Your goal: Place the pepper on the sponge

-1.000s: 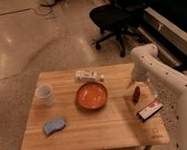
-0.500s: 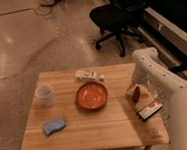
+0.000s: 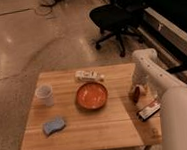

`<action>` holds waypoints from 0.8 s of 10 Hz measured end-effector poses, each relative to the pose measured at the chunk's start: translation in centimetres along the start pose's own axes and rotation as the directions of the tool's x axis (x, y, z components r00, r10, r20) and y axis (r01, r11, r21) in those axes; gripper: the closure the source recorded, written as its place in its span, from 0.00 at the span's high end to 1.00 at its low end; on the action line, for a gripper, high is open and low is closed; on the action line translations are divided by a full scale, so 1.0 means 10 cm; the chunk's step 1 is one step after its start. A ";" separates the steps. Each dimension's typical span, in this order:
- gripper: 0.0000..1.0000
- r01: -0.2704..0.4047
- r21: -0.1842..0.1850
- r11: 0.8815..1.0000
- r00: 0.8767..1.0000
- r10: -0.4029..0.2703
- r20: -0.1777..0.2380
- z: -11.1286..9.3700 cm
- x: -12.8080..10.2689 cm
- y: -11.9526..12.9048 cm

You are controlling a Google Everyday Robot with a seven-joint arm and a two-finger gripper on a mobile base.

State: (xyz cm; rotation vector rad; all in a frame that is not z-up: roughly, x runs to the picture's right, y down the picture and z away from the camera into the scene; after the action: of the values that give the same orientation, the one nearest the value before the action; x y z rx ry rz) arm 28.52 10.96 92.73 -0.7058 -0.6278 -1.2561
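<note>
Lower than a second ago: the white arm (image 3: 152,78) bends down at the table's (image 3: 88,135) right side, and the gripper (image 3: 138,90) now sits right at the pepper (image 3: 134,96), where earlier it hung above it. Nothing else on the table has shifted. The pepper is on the wood, directly at the jaws, possibly between them; I cannot tell whether the jaws are released or clenched on it. The sponge (image 3: 53,126) lies well apart from the jaws, across the table towards its far left near corner, with nothing on top of it. The orange bowl (image 3: 91,95) stands between the jaws and the sponge. The white cup (image 3: 45,94) is beyond the bowl, further from the jaws, and the black-and-red box (image 3: 149,111) is just beside the jaws on the side nearer the camera. A white packet (image 3: 89,76) lies past the bowl towards the table's back edge. Progress, judged: the gripper has reached the pepper, but the pepper is not on the sponge. A sure hold, the lift, the carry over or round the bowl and the set-down on the blue pad are all left.
</note>
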 end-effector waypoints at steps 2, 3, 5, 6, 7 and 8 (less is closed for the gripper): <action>0.13 0.006 -0.001 1.000 1.000 -0.006 0.006 -0.02 0.00 0.00; 0.06 0.013 -0.001 1.000 1.000 -0.013 0.006 -0.05 -0.01 -0.02; 0.00 0.073 0.006 0.997 0.997 -0.073 -0.001 -0.26 -0.14 -0.09; 0.00 0.109 0.012 0.994 0.994 -0.109 -0.011 -0.36 -0.23 -0.13; 0.00 0.172 0.018 0.985 0.985 -0.171 -0.030 -0.54 -0.36 -0.22; 0.00 0.241 0.018 0.970 0.970 -0.240 -0.046 -0.66 -0.51 -0.34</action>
State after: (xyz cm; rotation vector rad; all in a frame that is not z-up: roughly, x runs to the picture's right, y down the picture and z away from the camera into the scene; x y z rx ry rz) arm 24.44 8.48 85.05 -0.5939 -0.7066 -1.4813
